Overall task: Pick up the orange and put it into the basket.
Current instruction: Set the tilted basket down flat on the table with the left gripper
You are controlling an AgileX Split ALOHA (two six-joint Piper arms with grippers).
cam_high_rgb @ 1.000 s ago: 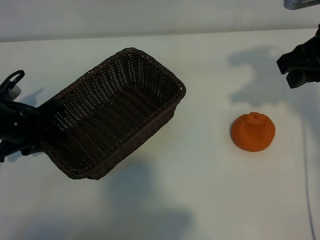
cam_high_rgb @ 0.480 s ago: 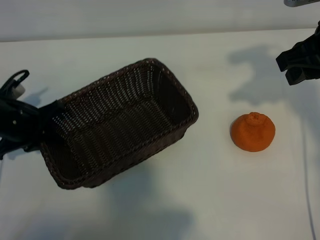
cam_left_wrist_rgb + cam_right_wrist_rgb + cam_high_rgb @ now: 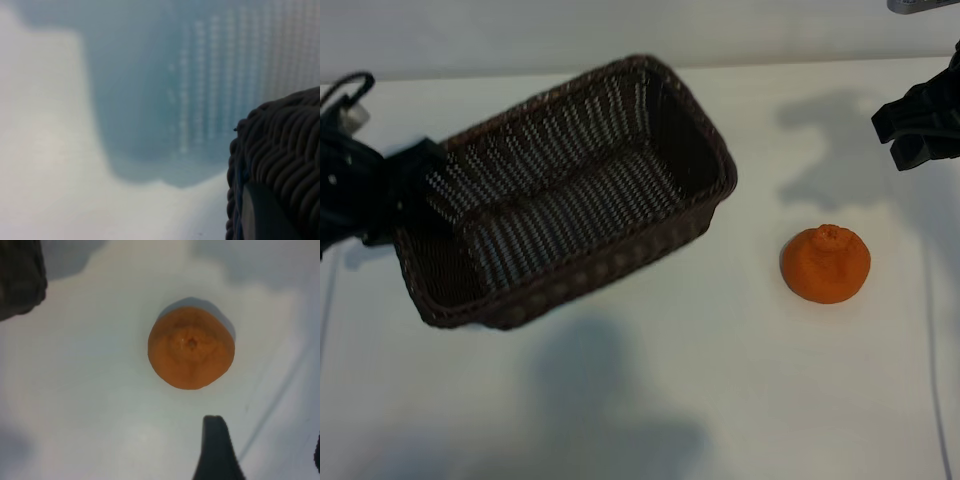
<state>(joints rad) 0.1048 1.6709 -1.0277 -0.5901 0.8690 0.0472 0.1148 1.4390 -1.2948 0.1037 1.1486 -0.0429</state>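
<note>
At far left we see the left gripper (image 3: 405,185), jaws clenched on the short end of the basket (image 3: 570,190), which hangs tilted above the desk (image 3: 650,400), nothing inside. The orange (image 3: 825,263) rests apart. The right gripper (image 3: 920,125) hovers, jaws spread; its wrist view looks straight down on the knob.

**What your two arms look like**

Your left arm (image 3: 355,190) is matte black, blocky and angular; a thin black cable (image 3: 348,88) loops up from its top, beside a small pale part (image 3: 355,118); in the left wrist view you see one dark finger (image 3: 267,215) with a smooth, slightly glossy face. Your right arm (image 3: 925,125) is likewise black, its end split into chunky, hard-edged blocks; in the right wrist view you see a black, tapering, round-tipped finger (image 3: 216,450).
</note>
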